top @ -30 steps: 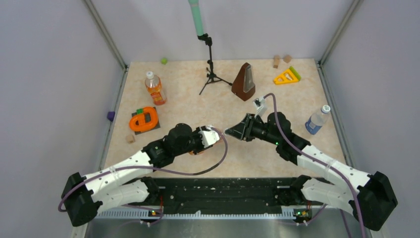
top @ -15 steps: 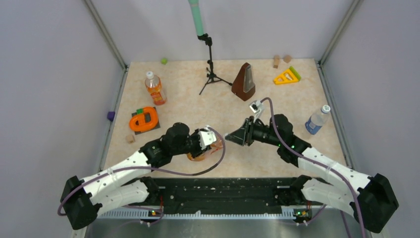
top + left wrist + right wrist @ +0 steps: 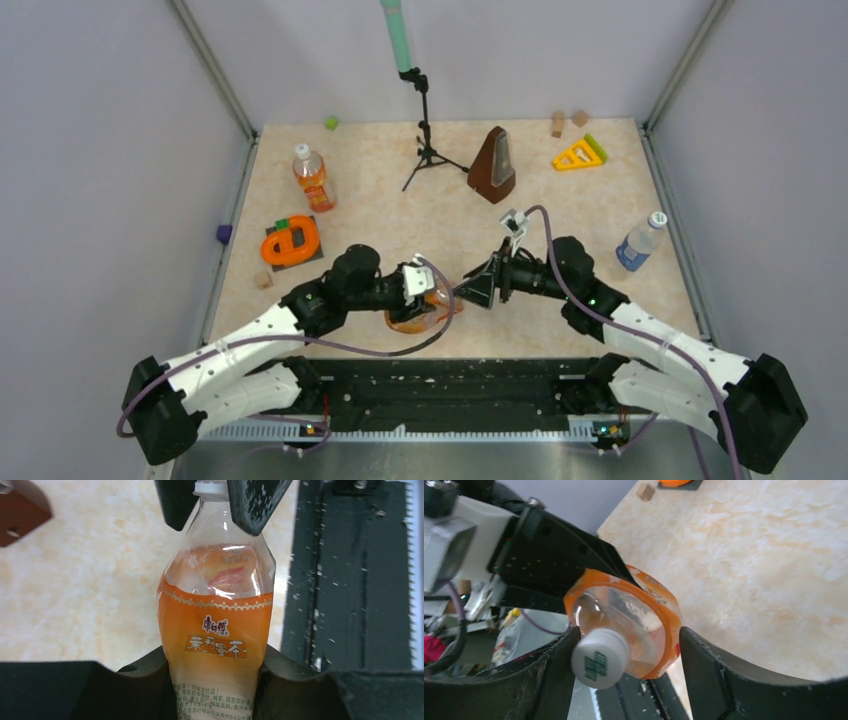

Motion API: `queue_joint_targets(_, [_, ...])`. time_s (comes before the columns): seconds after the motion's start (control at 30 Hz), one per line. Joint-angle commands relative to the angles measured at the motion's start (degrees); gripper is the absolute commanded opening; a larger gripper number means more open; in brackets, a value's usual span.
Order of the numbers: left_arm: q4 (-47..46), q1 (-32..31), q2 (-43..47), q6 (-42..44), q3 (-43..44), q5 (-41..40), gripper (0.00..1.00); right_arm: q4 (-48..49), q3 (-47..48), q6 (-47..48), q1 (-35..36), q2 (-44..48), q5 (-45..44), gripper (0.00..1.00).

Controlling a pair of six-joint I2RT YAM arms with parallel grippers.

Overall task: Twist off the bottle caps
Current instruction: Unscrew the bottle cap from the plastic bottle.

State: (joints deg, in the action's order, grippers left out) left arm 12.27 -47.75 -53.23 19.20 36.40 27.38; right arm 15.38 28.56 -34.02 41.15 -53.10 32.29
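Observation:
My left gripper (image 3: 216,667) is shut on the body of a squat clear bottle (image 3: 217,615) with an orange label, held on its side above the table near the front edge (image 3: 415,315). The bottle's white cap (image 3: 599,659) points at my right gripper (image 3: 629,640), which is open. The cap sits between its fingers, close to the left finger (image 3: 555,675), and the right finger stands well off. The cap is on the bottle neck. A slim orange bottle (image 3: 313,178) with its cap (image 3: 301,150) stands at back left. A clear bottle with a blue label (image 3: 637,243) and its cap (image 3: 658,218) stands at right.
A brown metronome (image 3: 494,165) and a small black tripod (image 3: 428,140) stand at the back middle. An orange object on a dark plate (image 3: 290,243) lies left. A yellow triangle (image 3: 580,153) and wooden blocks (image 3: 558,123) are at back right. A black mat (image 3: 450,375) lines the near edge.
My right gripper has opened from nearly shut. Both grippers have shifted toward the near edge, and the orange bottle now shows below my left gripper.

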Motion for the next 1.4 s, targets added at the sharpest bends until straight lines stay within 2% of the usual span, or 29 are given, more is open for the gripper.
queue_joint_targets(0.0, [-11.1, -0.3, 2.6, 0.0, -1.7, -8.6, 0.0, -4.5, 3.6, -2.4, 0.3, 1.6, -12.7, 0.73])
queue_joint_targets(0.03, [-12.6, -0.3, 2.8, 0.9, -3.2, -10.2, 0.0, -7.3, 4.7, -1.9, 0.3, 1.5, -14.8, 0.74])
queue_joint_targets(0.1, [-15.4, -0.3, 2.8, 2.6, -5.1, -12.2, 0.0, -9.0, 5.6, -1.1, 0.3, 1.7, -13.5, 0.74])
queue_joint_targets(0.2, [-14.5, -0.3, 1.6, 3.5, -4.8, -15.9, 0.0, -4.0, 4.0, -2.8, 0.3, 3.6, -9.6, 0.74])
queue_joint_targets(0.27, [-13.6, -0.3, 0.0, 3.8, -3.9, -18.2, 0.0, -2.3, 3.1, -4.8, 0.4, 4.7, -10.4, 0.74])
queue_joint_targets(0.4, [-9.9, -0.4, -2.3, 4.8, -0.9, -19.4, 0.0, -4.7, 3.6, -7.9, 0.3, 5.2, -15.8, 0.71])
queue_joint_targets(0.5, [-12.6, -0.7, -1.9, 4.6, -1.8, -20.4, 0.0, -8.0, 4.8, -12.3, 0.3, 4.5, -22.3, 0.7])
queue_joint_targets(0.6, [-15.6, -0.8, -0.2, 5.2, -3.4, -19.4, 0.0, -7.7, 4.7, -15.8, 0.3, 3.6, -24.8, 0.66])
queue_joint_targets(0.77, [-17.2, -0.9, 2.4, 5.7, -5.0, -18.2, 0.0, -1.5, 3.9, -20.0, 0.3, 1.7, -22.3, 0.58])
queue_joint_targets(0.97, [-17.2, -0.9, 2.8, 6.7, -5.3, -17.9, 0.0, 3.7, 2.9, -23.2, 0.3, 1.4, -20.8, 0.56])
queue_joint_targets(1.07, [-16.6, -0.9, 2.0, 6.7, -4.6, -17.7, 0.0, 3.8, 3.1, -23.2, 0.4, 1.2, -20.4, 0.56])
queue_joint_targets(1.2, [-16.6, -1.0, 1.5, 6.6, -4.3, -17.3, 0.0, 3.5, 4.0, -21.6, 0.3, 0.0, -17.8, 0.5])
queue_joint_targets(1.37, [-16.8, -1.1, 1.6, 6.5, -4.5, -17.4, 0.0, -0.1, 5.8, -18.8, 0.3, -2.2, -15.5, 0.49])
